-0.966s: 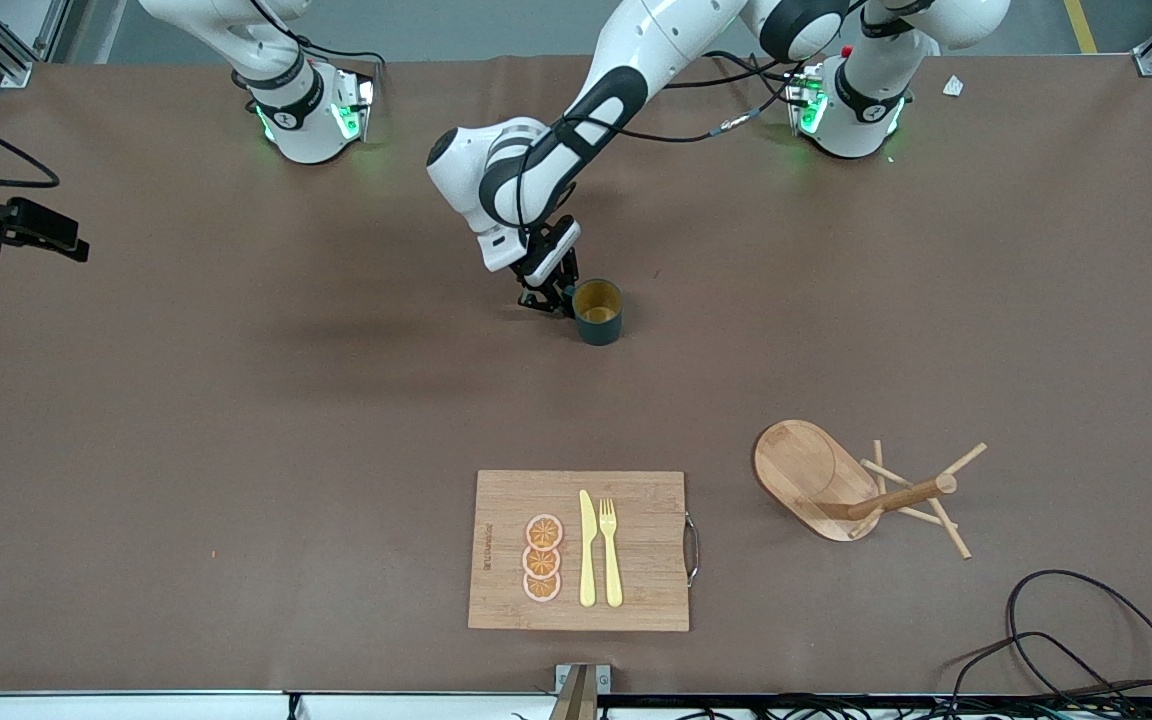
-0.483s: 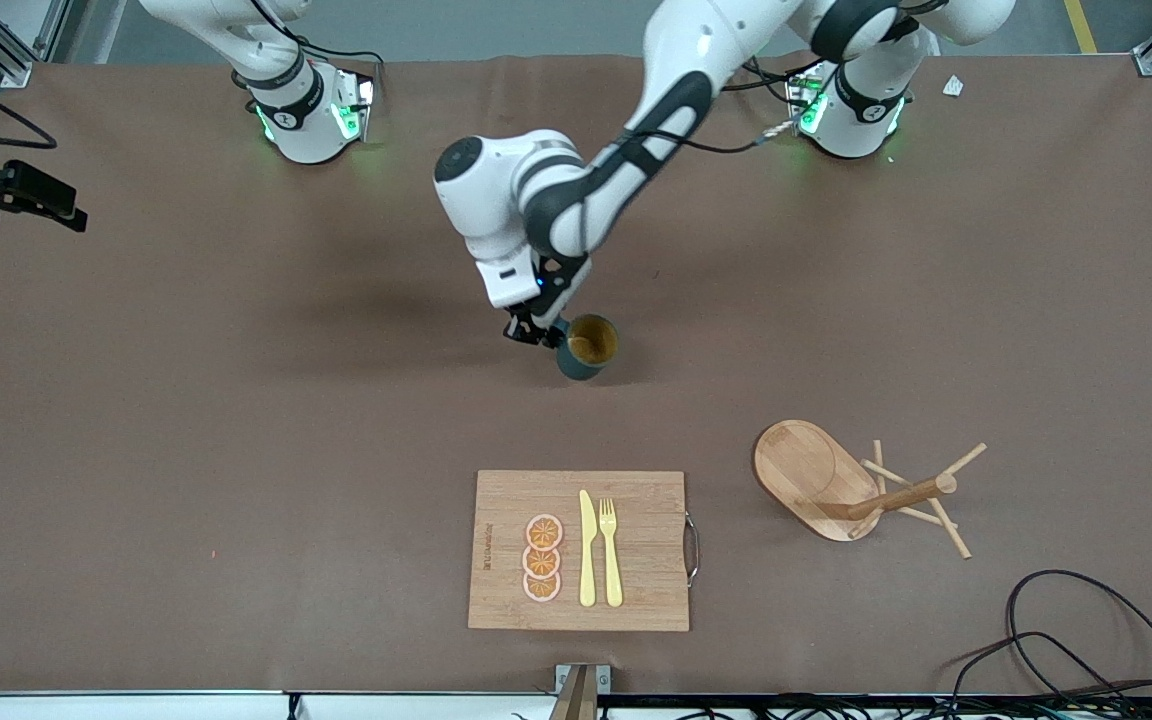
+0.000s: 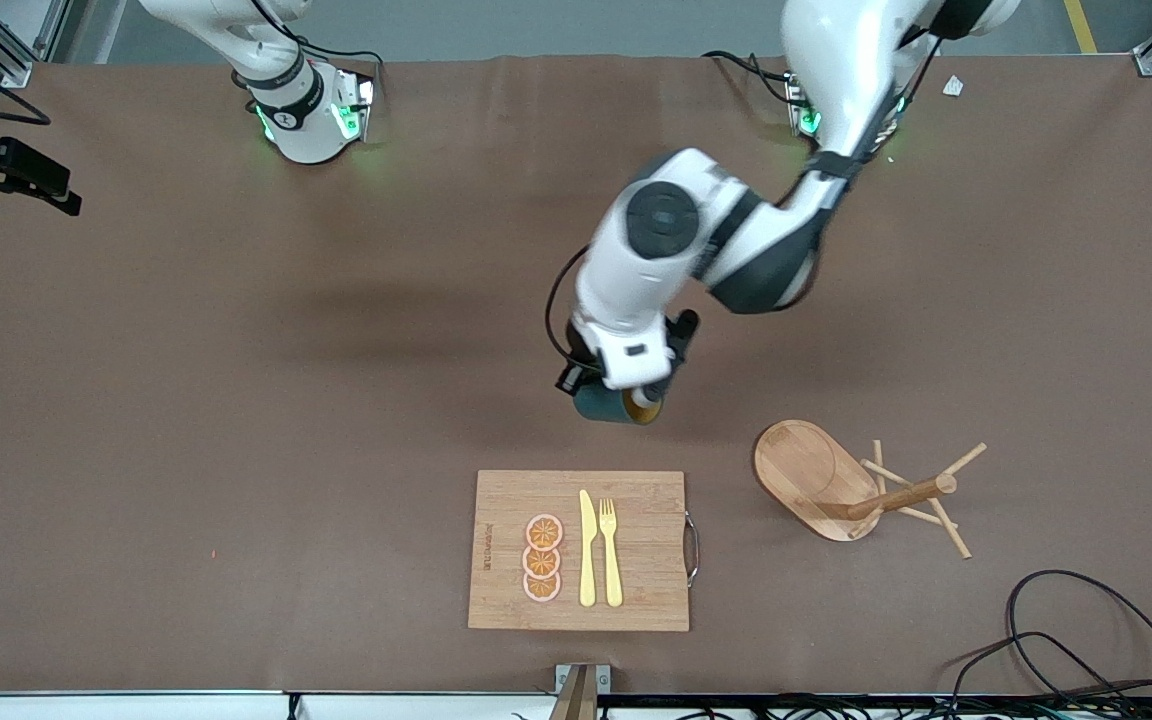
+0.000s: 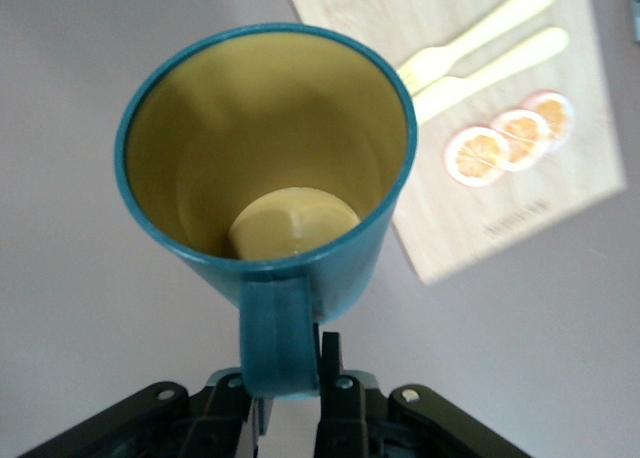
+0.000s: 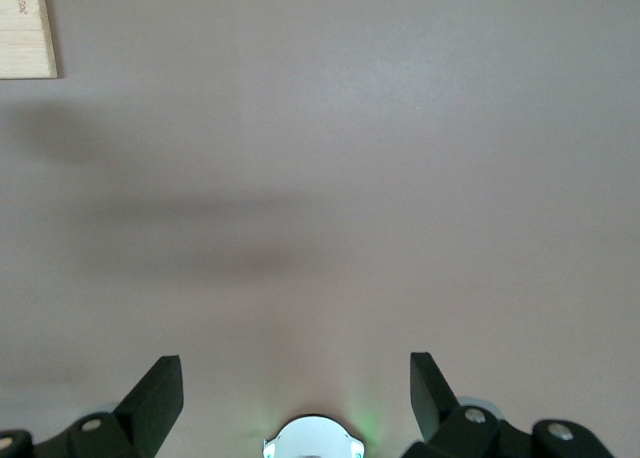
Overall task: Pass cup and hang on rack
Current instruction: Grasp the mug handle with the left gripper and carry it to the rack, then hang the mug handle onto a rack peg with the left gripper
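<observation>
Front view: the left tool (image 3: pixel 626 385) hangs in the air over the bare brown desk (image 3: pixel 236 400), above the stretch between the arms' bases and the cutting board (image 3: pixel 579 550). Its fingers (image 4: pixel 330 398) are pressed onto the loop handle of the cup (image 3: pixel 608 403), so the cup is held off the desk, tipped onto its side beneath the wrist with its ochre inside partly showing. In the left wrist view the cup (image 4: pixel 265 173) fills the frame, its mouth open toward the camera, with the board, a yellow knife (image 4: pixel 490 66), a yellow fork (image 4: pixel 478 30) and three orange slices (image 4: pixel 510 140) below it.

The rack (image 3: pixel 851 485) lies on the desk toward the left arm's end, beside the cutting board, its post and pegs pointing away from the board. It is well apart from the cup.

The right tool (image 5: pixel 296 388) waits, spread wide over bare desk in the right wrist view, holding nothing. A black cable (image 3: pixel 1086 640) loops near the desk's front corner.
</observation>
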{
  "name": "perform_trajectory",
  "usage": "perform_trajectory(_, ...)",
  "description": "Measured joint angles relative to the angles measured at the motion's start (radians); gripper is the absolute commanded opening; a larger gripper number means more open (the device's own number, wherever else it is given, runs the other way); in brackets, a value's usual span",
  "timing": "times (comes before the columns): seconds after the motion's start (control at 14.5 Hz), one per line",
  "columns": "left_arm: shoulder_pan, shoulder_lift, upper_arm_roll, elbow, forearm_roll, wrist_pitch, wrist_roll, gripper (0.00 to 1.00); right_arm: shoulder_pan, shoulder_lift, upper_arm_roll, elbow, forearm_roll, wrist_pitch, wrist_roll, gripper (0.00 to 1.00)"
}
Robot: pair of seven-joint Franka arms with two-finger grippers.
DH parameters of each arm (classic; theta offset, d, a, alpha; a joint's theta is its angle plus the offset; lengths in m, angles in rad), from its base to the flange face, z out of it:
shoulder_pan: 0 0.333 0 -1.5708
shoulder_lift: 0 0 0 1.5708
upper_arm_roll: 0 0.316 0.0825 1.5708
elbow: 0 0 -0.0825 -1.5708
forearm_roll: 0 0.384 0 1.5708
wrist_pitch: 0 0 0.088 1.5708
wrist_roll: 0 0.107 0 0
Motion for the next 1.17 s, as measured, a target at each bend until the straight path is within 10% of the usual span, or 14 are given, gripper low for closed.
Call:
perform_trajectory(0.62, 0.374, -0.081, -0.058, -0.059, -0.642, -0.105, 0.509, 0.01, -0.003, -0.022, 0.001, -0.002, 0.001, -0.004, 0.025, 1.0)
perform_trajectory(1.17, 0.662, -0.081, -0.107, -0.2, -0.812, -0.317, 0.942, 0.01, -0.003, -0.022, 0.002, -0.002, 0.003, -0.002, 0.031, 1.0)
